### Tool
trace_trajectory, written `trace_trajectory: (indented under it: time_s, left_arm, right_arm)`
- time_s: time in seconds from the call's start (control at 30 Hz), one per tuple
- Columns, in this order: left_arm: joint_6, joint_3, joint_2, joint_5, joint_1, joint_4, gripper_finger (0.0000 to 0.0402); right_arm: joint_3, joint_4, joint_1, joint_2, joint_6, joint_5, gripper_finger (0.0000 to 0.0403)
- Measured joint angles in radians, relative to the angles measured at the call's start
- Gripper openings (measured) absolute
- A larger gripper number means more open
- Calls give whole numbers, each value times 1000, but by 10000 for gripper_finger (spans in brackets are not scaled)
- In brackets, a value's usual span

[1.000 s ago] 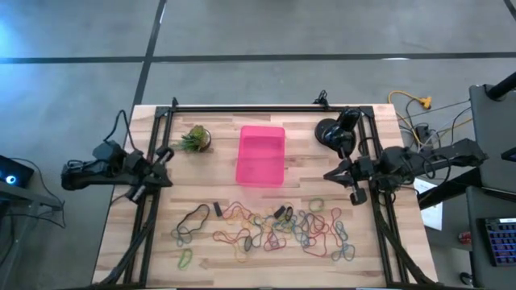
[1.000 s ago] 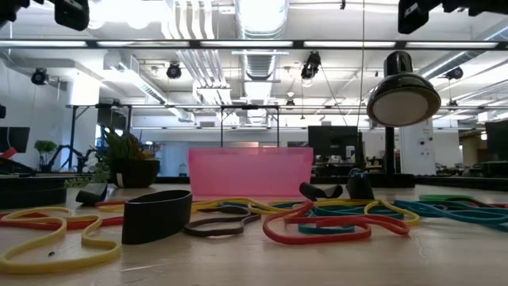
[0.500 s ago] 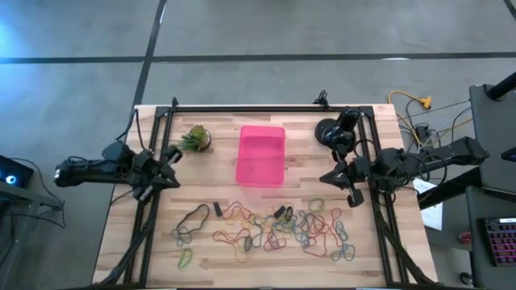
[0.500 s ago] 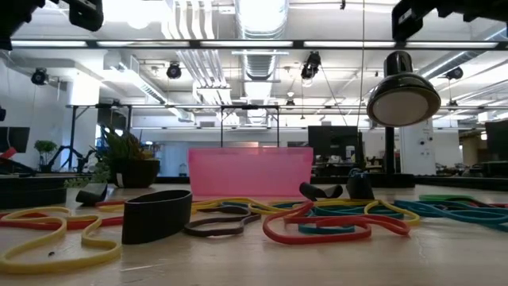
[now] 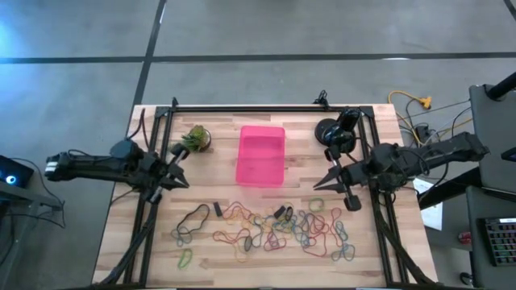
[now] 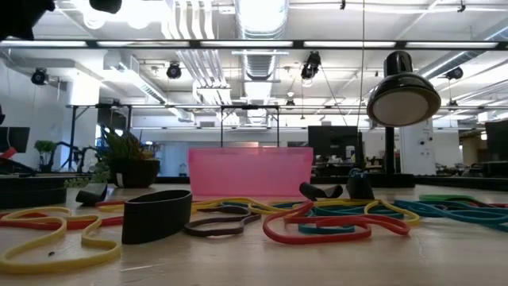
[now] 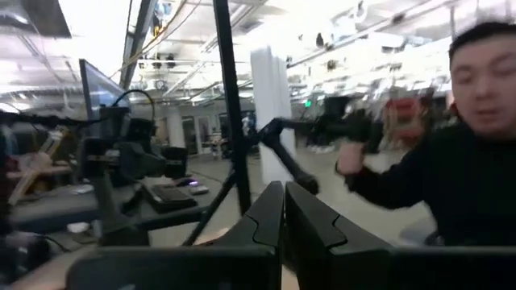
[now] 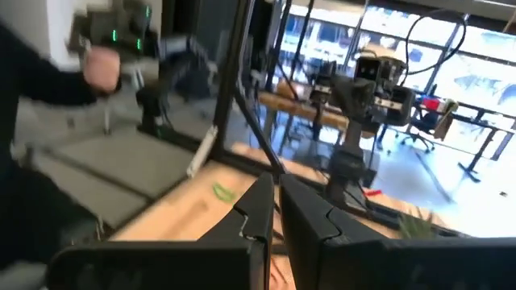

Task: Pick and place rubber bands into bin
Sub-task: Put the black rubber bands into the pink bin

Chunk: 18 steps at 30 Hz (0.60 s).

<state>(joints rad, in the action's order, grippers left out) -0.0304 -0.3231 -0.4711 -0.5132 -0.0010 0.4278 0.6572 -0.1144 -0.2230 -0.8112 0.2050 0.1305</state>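
Note:
Many rubber bands [image 5: 274, 229] in red, yellow, green, blue and black lie loose on the near half of the wooden table; the low view shows them close up [image 6: 317, 221]. The pink bin [image 5: 260, 155] stands on its base behind them at mid-table [image 6: 250, 171]. My left gripper [image 5: 182, 182] hovers shut over the table's left side, pointing toward the middle, its fingers together in the left wrist view [image 7: 284, 211]. My right gripper [image 5: 317, 185] hovers shut over the right side, pointing toward the bin, fingers together [image 8: 274, 201]. Neither holds anything.
A small potted plant [image 5: 193, 138] stands left of the bin and a round black lamp [image 5: 330, 133] right of it. Black frame rails [image 5: 266, 107] run along the far, left and right sides. A person [image 7: 459, 161] stands at the table's near side.
Both grippers have swung in over the table from its sides, staying shut. My left has gone a little way toward the middle, and my right has too, rising and rolling a little. The bands and the bin have not moved.

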Motion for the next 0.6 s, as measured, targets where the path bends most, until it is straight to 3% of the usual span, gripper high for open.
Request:
trace_trajectory:
  time_s: [0.07, 0.17, 0.33, 0.5, 0.6]
  left_arm:
    - [62, -7, -13, 31, 0, 0, 0]
    - [176, -12, -22, 142, 0, -22, 0]
    - [299, -12, -13, 515, 0, -154, 0]
    - [209, -13, -31, 851, 1, -204, 0]
    - [140, -33, -19, 916, 2, -202, 0]
  right_arm:
    - [42, 97, 0, -11, 42, -23, 18]
    - [90, 241, 0, -20, 66, -168, 18]
    - [109, 404, 0, -12, 14, -517, 18]
    - [108, 379, 16, -6, -78, -806, 18]
    - [130, 393, 46, 5, -196, -844, 25]
